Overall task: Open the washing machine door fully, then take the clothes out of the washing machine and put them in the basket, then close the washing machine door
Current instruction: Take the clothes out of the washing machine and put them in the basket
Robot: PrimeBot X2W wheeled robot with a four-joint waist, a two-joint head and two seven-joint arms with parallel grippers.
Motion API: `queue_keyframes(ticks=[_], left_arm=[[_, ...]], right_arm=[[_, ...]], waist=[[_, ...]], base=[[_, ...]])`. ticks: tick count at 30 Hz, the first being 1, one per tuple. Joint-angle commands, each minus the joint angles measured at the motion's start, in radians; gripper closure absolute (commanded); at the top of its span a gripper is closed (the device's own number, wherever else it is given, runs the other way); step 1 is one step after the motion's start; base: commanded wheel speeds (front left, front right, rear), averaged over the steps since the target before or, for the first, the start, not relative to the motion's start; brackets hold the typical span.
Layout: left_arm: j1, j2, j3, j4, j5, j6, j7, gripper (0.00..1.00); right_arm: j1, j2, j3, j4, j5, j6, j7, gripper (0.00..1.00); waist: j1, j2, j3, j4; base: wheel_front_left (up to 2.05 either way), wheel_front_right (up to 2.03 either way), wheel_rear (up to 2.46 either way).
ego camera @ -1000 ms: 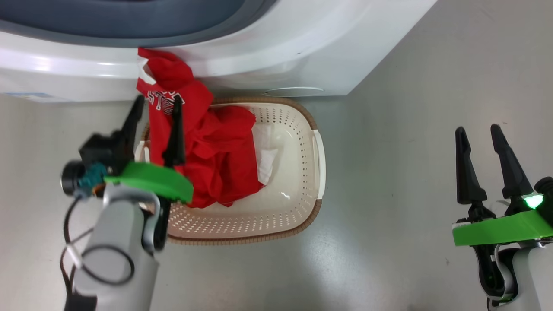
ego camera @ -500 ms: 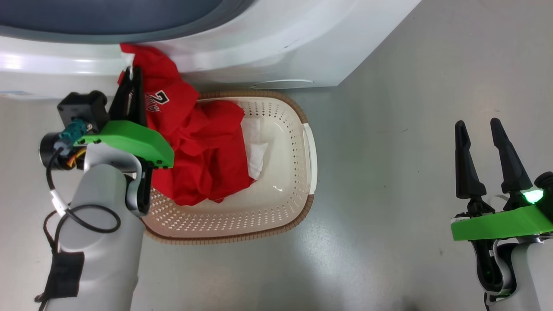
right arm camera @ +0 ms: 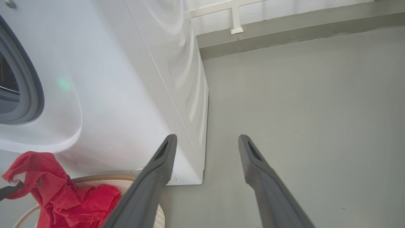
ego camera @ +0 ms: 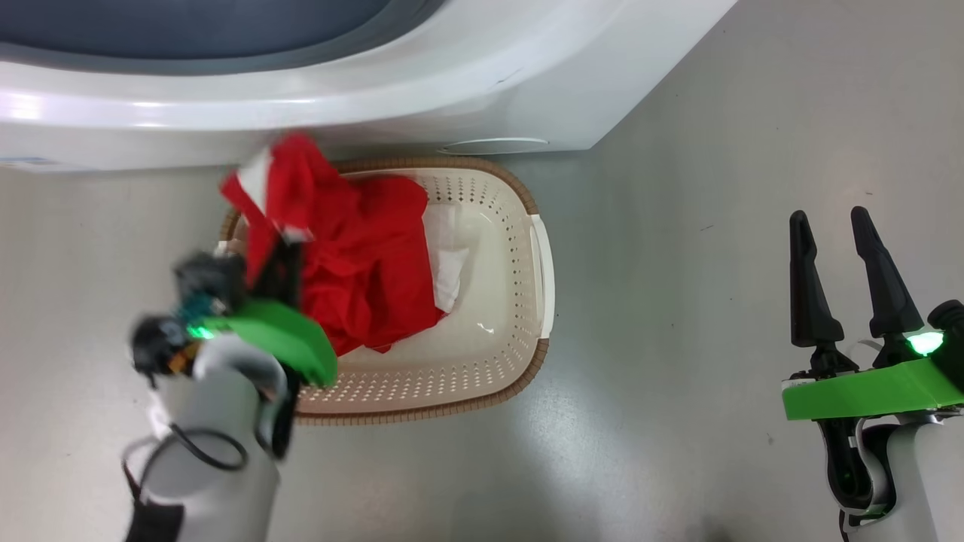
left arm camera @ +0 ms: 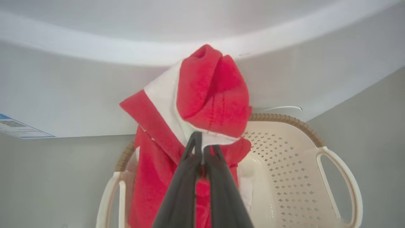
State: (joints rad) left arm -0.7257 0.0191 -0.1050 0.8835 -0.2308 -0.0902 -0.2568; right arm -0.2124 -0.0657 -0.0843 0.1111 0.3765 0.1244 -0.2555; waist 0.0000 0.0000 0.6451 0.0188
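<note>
The left hand (left arm camera: 202, 143) is pinching a white-edged fold of the red clothes (left arm camera: 212, 95) between fully closed fingers. It is holding that end up in front of the washing machine (ego camera: 452, 98) while the rest is lying heaped in the basket (ego camera: 489, 361). The basket is sitting on the floor (ego camera: 678, 150) right against the machine's base, presumably so garments drop straight in. The right hand (ego camera: 828, 220) is hanging wide open and empty, well off to the side, likely to stay clear.
</note>
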Motion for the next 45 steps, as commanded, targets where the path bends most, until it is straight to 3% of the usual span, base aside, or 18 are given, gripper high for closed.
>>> queue_keyframes(ticks=[1,13,19,21,24,25,26,34,45], left_arm=[[0.053,0.031,-0.016,0.01,-0.025,-0.01,-0.005,1.0],[0.079,0.031,-0.376,0.17,-0.19,-0.039,-0.005,1.0],[0.027,0.031,-0.448,0.19,-0.294,-0.04,-0.005,1.0],[0.013,0.031,-0.462,0.192,-0.306,-0.034,-0.005,0.85],[-0.001,0.031,-0.473,0.193,-0.308,-0.019,-0.005,0.46],[-0.002,0.031,-0.475,0.192,-0.308,-0.015,-0.005,0.18],[-0.002,0.031,-0.474,0.19,-0.308,-0.012,-0.005,0.0],[0.033,0.031,-0.437,0.142,-0.289,0.004,-0.005,0.0],[0.12,0.032,-0.287,0.031,-0.198,0.011,-0.005,0.0]], right_arm=[[0.0,-0.001,0.024,-0.022,0.002,0.006,-0.006,0.0],[-0.012,-0.001,0.035,-0.02,0.002,0.006,-0.006,0.0],[-0.016,0.001,0.034,-0.02,0.003,0.006,-0.006,0.0],[-0.017,0.001,0.033,-0.02,0.004,0.006,-0.006,0.0],[-0.017,0.002,0.032,-0.02,0.003,0.006,-0.006,0.0],[-0.017,0.002,0.031,-0.019,0.003,0.006,-0.006,0.0],[-0.017,0.003,0.031,-0.017,0.002,0.006,-0.006,0.0],[-0.005,0.004,0.031,-0.004,-0.001,0.006,-0.006,0.0],[0.031,-0.004,0.043,0.024,-0.006,0.006,-0.006,0.0]], waist=[[0.0,0.0,0.003,-0.001],[0.0,0.0,0.031,-0.017],[0.0,0.0,0.042,-0.024],[0.0,0.0,0.044,-0.025],[0.0,0.0,0.044,-0.023],[0.0,0.0,0.042,-0.023],[0.0,0.0,0.04,-0.022],[0.0,0.0,-0.012,-0.012],[0.0,0.0,-0.143,0.002]], base=[[0.0,0.0,0.0],[0.0,0.0,0.0],[0.0,0.0,0.0],[0.0,0.0,0.0],[0.0,0.0,0.0],[0.0,0.0,0.0],[0.0,0.0,0.0],[0.0,0.0,0.0],[0.0,0.0,0.0]])
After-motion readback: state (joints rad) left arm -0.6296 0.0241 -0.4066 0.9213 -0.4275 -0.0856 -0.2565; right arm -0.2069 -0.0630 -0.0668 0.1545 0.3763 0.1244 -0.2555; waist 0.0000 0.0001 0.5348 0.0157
